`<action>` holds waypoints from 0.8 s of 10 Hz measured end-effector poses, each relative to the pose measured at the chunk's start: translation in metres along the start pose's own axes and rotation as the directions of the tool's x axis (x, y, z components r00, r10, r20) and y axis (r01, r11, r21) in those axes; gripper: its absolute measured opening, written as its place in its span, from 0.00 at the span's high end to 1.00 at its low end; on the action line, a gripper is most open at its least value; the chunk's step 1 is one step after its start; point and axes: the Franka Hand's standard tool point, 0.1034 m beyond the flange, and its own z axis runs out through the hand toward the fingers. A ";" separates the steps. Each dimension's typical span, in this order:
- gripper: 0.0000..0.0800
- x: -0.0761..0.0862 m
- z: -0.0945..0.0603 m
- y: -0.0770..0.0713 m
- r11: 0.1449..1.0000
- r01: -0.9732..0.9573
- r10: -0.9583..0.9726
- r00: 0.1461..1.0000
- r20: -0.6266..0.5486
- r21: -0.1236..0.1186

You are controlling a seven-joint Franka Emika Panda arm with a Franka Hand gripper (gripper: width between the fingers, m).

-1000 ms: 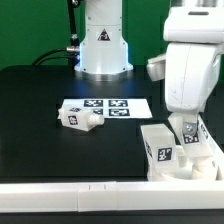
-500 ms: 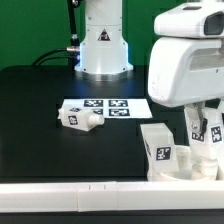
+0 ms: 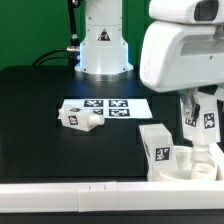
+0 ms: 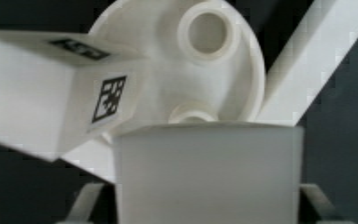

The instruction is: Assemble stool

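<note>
Fingers of the gripper are seen clamped on the 1st leg of the stool. This leg is held off the table at the exterior view's right, with a black-and-white tag turned toward the camera. The upper right of that frame is filled by the large white gripper body.

Below the 1st leg, in the lower right of the frame, the round seat is shown lying on the table. A 2nd leg is seen standing against the side of the seat toward the exterior view's left; whether it is set into a socket cannot be told.

A 3rd leg is shown lying on its side left of centre, at the end of the marker board toward the exterior view's left. The robot base is seen at upper centre, and a white rail is shown along the bottom edge.

In the wrist view, the 1st leg is shown as a plain white block nearest the camera. The seat is seen behind it, with 2 round holes in its face, and the tagged 2nd leg is shown pressed against the seat.
</note>
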 end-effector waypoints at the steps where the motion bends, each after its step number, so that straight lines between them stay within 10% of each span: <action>1: 0.58 0.000 0.003 0.000 1.000 0.000 0.000 1.000 0.002 0.001; 8: 0.58 0.006 0.016 -0.004 1.000 0.006 -0.006 1.000 0.008 0.008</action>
